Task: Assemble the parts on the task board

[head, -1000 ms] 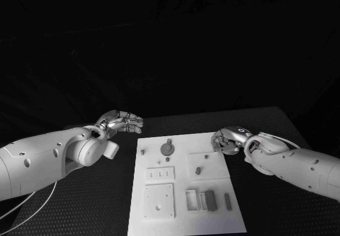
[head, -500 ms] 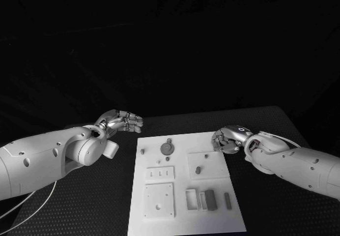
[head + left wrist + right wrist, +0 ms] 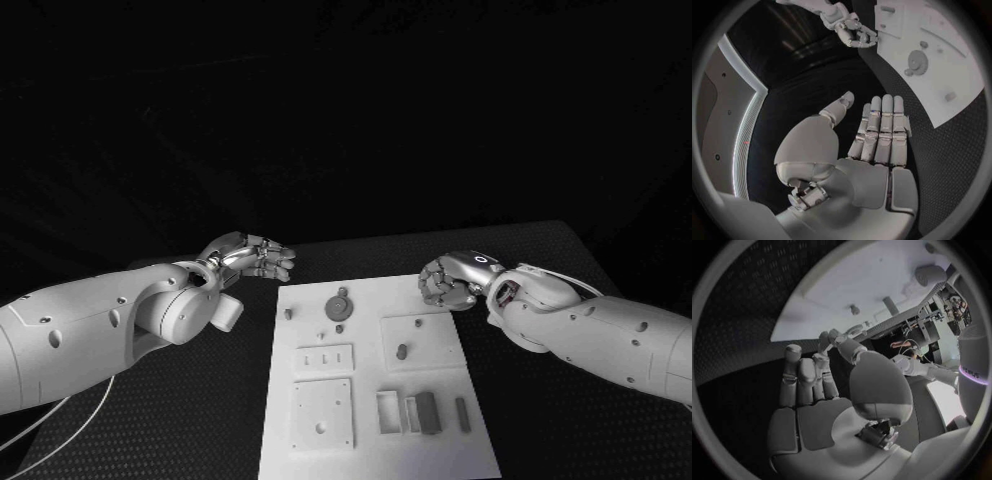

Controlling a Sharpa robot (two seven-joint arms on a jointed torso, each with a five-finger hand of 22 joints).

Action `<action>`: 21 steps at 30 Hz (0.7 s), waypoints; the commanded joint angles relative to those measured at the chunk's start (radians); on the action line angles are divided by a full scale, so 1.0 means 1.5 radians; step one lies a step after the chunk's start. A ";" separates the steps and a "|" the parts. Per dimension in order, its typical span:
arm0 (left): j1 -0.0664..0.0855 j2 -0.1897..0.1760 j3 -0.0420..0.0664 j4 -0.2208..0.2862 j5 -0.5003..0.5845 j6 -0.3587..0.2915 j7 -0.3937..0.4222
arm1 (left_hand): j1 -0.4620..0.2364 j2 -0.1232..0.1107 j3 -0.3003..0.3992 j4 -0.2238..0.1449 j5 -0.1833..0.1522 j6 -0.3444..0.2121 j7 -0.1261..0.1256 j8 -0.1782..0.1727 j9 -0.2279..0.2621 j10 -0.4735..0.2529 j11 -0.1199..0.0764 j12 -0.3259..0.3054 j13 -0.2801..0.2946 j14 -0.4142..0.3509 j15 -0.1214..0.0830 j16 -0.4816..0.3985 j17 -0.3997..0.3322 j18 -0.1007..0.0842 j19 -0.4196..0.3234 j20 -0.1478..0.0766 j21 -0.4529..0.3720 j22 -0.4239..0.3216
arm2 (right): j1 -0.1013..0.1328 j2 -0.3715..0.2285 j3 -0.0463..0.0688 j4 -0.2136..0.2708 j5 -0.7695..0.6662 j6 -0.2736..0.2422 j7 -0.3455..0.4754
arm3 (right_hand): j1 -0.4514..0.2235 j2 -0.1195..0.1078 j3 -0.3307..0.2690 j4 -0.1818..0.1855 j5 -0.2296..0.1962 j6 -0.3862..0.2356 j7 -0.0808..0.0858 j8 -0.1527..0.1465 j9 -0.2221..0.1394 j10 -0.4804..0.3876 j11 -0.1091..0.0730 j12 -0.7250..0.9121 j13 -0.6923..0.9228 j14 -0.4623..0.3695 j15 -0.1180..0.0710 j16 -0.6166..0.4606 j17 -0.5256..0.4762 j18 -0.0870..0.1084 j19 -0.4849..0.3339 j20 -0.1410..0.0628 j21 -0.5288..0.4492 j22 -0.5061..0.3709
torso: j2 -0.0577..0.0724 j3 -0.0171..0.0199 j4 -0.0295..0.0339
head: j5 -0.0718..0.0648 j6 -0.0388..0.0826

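The white task board [image 3: 378, 452] lies in the middle of the black table. On it are a grey round part [image 3: 340, 305], a small peg [image 3: 402, 350] and dark blocks [image 3: 426, 408] near its front. My left hand [image 3: 248, 256] hovers just off the board's far left corner, fingers straight, holding nothing [image 3: 879, 135]. My right hand [image 3: 450, 282] hangs at the board's far right corner, fingers loosely curled with nothing in them [image 3: 811, 385]. The right wrist view shows the board [image 3: 854, 280] and pegs and a dark block beyond the fingers.
Raised white plates [image 3: 323, 412] and a slotted plate [image 3: 326, 355] sit on the board's left half. Black table [image 3: 173, 420] stretches on both sides of the board. The table's far edge runs just behind both hands.
My right hand has edged a little left, onto the board's far right corner. My left hand has kept about the same height over the table.
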 commanded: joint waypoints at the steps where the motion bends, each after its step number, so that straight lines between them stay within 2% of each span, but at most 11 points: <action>1: 0.003 0.006 0.001 0.003 -0.029 -0.005 -0.056 | -0.029 0.001 -0.014 0.015 0.001 0.010 -0.003 0.005 0.001 0.007 -0.002 0.000 0.002 0.006 -0.002 -0.004 0.002 0.001 0.005 0.000 -0.002 0.002 | 0.014 0.004 0.000 0.022 -0.035 0.043 -0.071 | 0.001 0.006 0.000 -0.005 0.002 0.057 0.010 0.015 0.025 0.002 -0.003 -0.001 -0.001 0.005 -0.001 0.003 -0.001 -0.001 0.000 -0.003 0.003 0.012 | -0.004 -0.0023 -0.0026 | 0.002 0.005; 4: 0.006 0.017 0.001 0.007 -0.038 -0.012 -0.087 | -0.044 0.006 -0.025 0.016 0.001 0.023 -0.009 0.006 0.001 0.018 -0.008 0.003 0.006 0.012 -0.006 -0.003 0.008 0.003 0.010 -0.003 -0.001 0.005 | 0.033 0.012 0.000 0.047 -0.039 0.049 -0.101 | 0.001 0.006 0.000 -0.005 0.002 0.057 0.010 0.015 0.026 0.002 -0.003 -0.001 -0.001 0.006 -0.001 0.003 0.000 -0.001 0.000 -0.003 0.002 0.011 | -0.011 -0.0042 -0.0052 | 0.006 0.007; 9: 0.009 0.035 0.001 0.022 -0.062 -0.012 -0.130 | -0.057 0.003 -0.034 0.018 0.000 0.031 -0.012 0.005 -0.001 0.025 -0.012 0.005 0.009 0.016 -0.009 -0.002 0.015 0.004 0.015 -0.005 0.001 0.008 | 0.045 0.020 0.000 0.085 -0.041 0.058 -0.133 | 0.000 0.007 0.000 -0.006 0.002 0.058 0.010 0.016 0.026 0.004 -0.003 -0.001 -0.002 0.008 -0.001 0.004 0.002 -0.001 0.001 -0.004 0.003 0.011 | -0.022 -0.0086 -0.0078 | 0.014 0.005; 15: 0.009 0.074 0.001 0.033 -0.069 -0.037 -0.173 | -0.063 -0.001 -0.037 0.018 0.000 0.030 -0.011 0.001 -0.003 0.025 -0.012 0.004 0.009 0.015 -0.009 -0.003 0.018 0.004 0.015 -0.006 0.000 0.009 | 0.048 0.042 0.000 0.118 -0.037 0.058 -0.161 | -0.002 0.008 0.001 -0.008 0.002 0.059 0.009 0.016 0.027 0.006 -0.003 -0.001 -0.002 0.010 -0.001 0.004 0.003 -0.001 0.002 -0.004 0.003 0.011 | -0.033 -0.0147 -0.0101 | 0.023 0.008; 21: 0.008 0.103 -0.001 0.034 -0.077 -0.035 -0.199 | -0.079 -0.009 -0.042 0.026 -0.001 0.023 -0.007 -0.008 -0.009 0.014 -0.006 -0.003 0.009 0.005 -0.005 -0.010 0.022 0.002 0.006 -0.003 -0.007 0.008 | 0.048 0.062 0.000 0.132 -0.031 0.048 -0.170 | -0.003 0.008 0.001 -0.011 0.002 0.060 0.009 0.016 0.027 0.007 -0.004 -0.001 -0.002 0.013 -0.001 0.005 0.004 -0.001 0.004 -0.005 0.003 0.011 | -0.039 -0.0181 -0.0099 | 0.030 0.007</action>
